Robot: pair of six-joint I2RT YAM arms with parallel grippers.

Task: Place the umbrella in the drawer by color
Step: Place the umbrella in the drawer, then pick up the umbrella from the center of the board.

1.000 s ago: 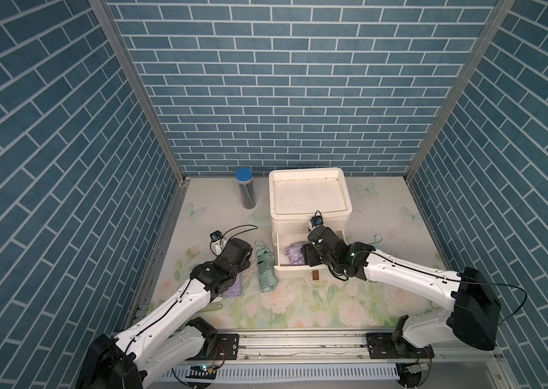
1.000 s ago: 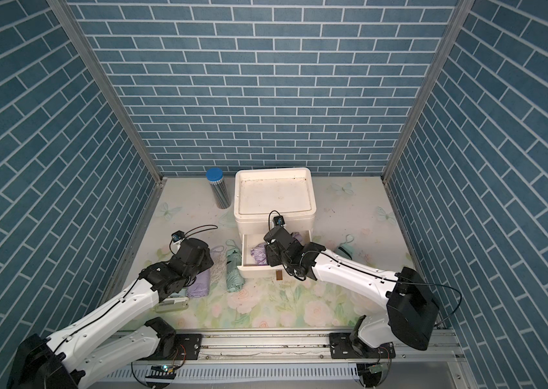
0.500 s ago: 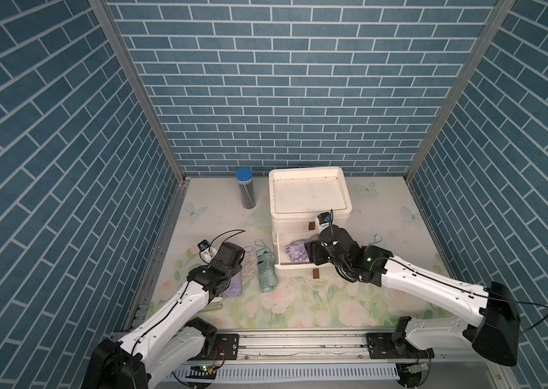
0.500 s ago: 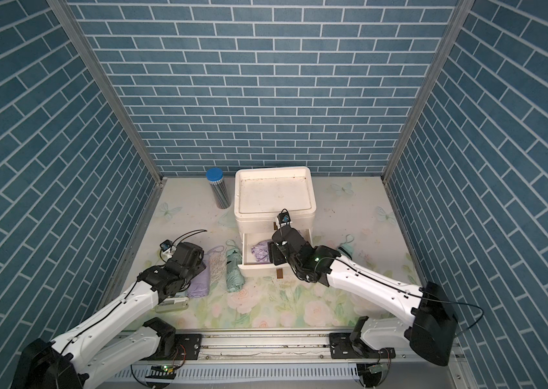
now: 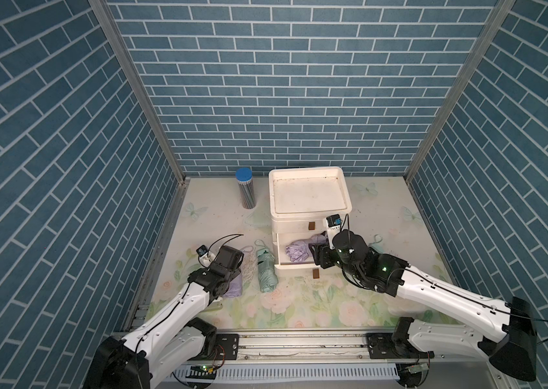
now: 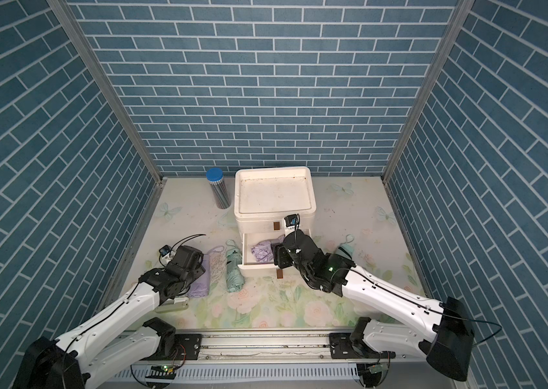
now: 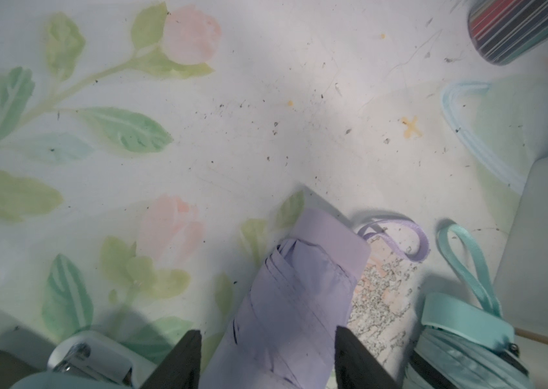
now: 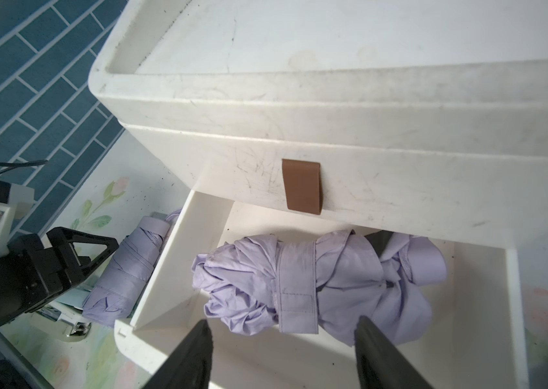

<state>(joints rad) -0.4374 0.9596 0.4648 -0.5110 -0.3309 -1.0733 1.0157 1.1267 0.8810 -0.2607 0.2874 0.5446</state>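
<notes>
Left gripper (image 7: 267, 330) jaws straddle folded lilac fabric umbrella (image 7: 299, 289), grip unclear; right gripper (image 8: 282, 320) jaws wide over white plastic drawer (image 8: 171, 259).

The left arm (image 5: 178, 303) is stretching forward from its base at the near edge. Its white forearm is leading into a black wrist (image 5: 213, 274) that is bending downward. The left gripper (image 7: 266, 336) is tilting down toward the desk (image 5: 299, 303), and its two black fingers (image 7: 181, 357) are standing apart. The right arm (image 5: 451, 296) is reaching in from the opposite side, its forearm angling toward the middle, with small green lights glowing on its black wrist joints. The right gripper (image 8: 282, 321) is pointing forward and slightly down, its fingers spreading wide. In both top views the two grippers are sitting well apart.
</notes>
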